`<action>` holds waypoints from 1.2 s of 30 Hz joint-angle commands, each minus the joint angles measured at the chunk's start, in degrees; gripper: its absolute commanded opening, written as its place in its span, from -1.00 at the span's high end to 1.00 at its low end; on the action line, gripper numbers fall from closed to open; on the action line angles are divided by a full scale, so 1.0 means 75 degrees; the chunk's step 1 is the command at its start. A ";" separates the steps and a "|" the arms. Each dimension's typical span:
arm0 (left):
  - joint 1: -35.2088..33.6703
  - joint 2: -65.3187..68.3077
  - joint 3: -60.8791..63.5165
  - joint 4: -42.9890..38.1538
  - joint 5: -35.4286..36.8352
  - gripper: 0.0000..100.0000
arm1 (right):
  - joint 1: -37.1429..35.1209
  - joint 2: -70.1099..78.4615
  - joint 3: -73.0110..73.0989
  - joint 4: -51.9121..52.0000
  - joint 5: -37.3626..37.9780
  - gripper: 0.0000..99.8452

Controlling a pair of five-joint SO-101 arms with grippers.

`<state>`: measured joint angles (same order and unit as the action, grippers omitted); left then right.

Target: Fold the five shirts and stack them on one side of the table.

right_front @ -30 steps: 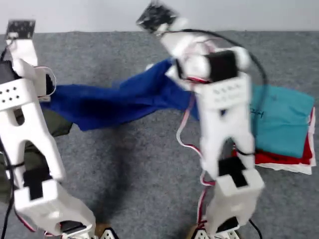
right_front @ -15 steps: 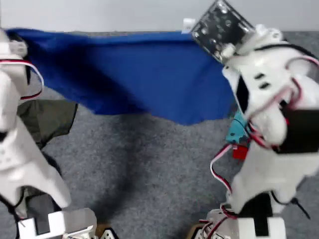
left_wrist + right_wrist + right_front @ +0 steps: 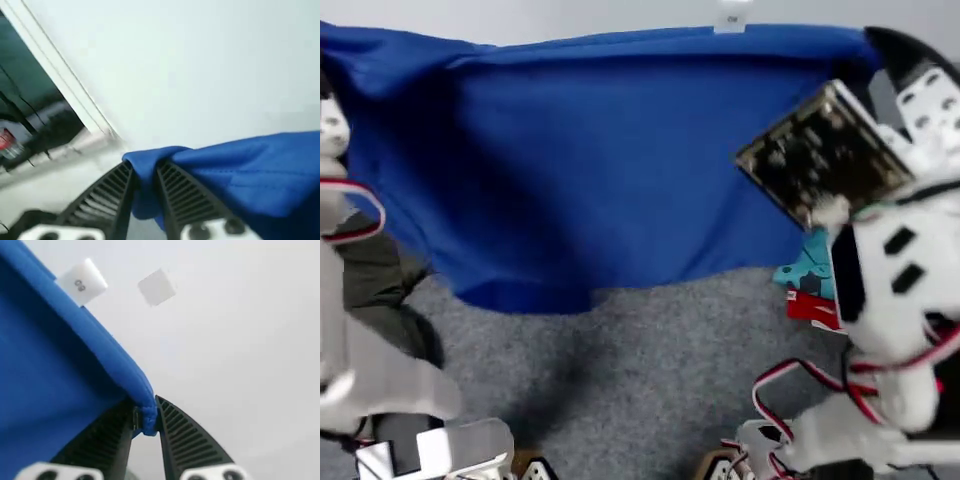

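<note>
A blue shirt (image 3: 590, 160) hangs spread wide above the grey table, held up by both arms at its upper corners. My left gripper (image 3: 145, 182) is shut on one bunched corner of the blue shirt (image 3: 240, 170). My right gripper (image 3: 146, 420) is shut on the hem corner of the blue shirt (image 3: 55, 385). In the high view the left arm (image 3: 350, 330) stands at the left edge and the right arm (image 3: 890, 280) at the right. A stack of folded shirts, teal (image 3: 810, 265) over red (image 3: 812, 307), peeks out beside the right arm. An olive shirt (image 3: 370, 280) lies at the left.
The grey carpeted table (image 3: 650, 370) lies bare in front, below the hanging cloth. A white wall (image 3: 240, 315) stands behind. The right arm's circuit board (image 3: 825, 155) sits raised in front of the shirt's right side.
Both arms have lifted the blue shirt off the table and pulled it apart; it went from a bunched strip to a broad sheet hanging high, with the right arm hiding most of the folded stack.
</note>
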<state>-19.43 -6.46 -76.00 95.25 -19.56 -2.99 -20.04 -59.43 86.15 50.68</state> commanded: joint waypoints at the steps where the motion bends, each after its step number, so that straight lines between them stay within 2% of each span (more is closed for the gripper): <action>1: 0.0000 -0.0199 -0.0721 -0.0023 -0.0094 0.97 | 0.0135 -0.0393 -0.0410 -0.0193 0.0070 0.98; 11: -0.0035 -0.0199 -0.2210 0.0047 -0.0844 0.97 | 0.0147 -0.1307 -0.0375 0.0029 0.0082 0.98; 19: -0.0035 -0.0211 -0.2585 0.0703 -0.0844 0.97 | 0.0147 -0.1893 -0.0375 0.1495 0.0316 0.98; 24: -0.0047 -0.0316 -0.2667 0.0715 -0.0844 0.97 | 0.0147 -0.2092 -0.0375 0.2057 0.0305 0.98; 29: -0.0012 -0.0527 -0.1565 0.0715 -0.0832 0.97 | 0.0147 -0.1940 0.0141 0.2210 0.0176 0.98; 33: 0.0012 -0.0551 -0.0006 0.0715 -0.0832 0.97 | 0.0147 -0.1834 0.1934 0.2210 0.0176 0.98; 36: 0.0012 -0.0539 0.1834 0.0668 -0.0856 0.97 | 0.0100 -0.1823 0.3716 0.1963 0.0176 0.98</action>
<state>-19.52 -10.33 -73.98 99.47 -25.54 -2.64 -34.90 -43.34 100.57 52.62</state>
